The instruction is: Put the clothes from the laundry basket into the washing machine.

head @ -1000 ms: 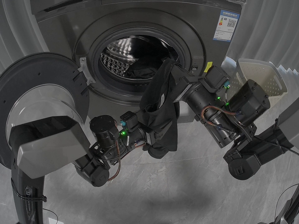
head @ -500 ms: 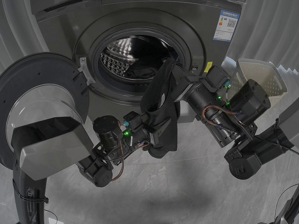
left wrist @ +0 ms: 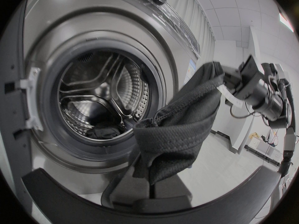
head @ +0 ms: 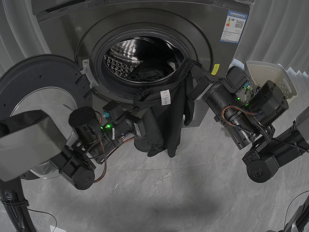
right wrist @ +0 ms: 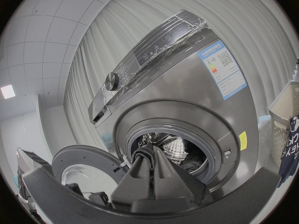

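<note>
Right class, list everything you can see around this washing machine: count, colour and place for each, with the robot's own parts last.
washing machine: one, grey, ahead, door open toward the robot's left
black garment: one, black, stretched between both tools before the drum
dark clothes: one heap, dark, inside the drum
laundry basket: one, cream, right of the machine
blue garment: one, dark blue, hanging over the basket's side
left tool: one, black, shut on the black garment
right tool: one, black, shut on the black garment
</note>
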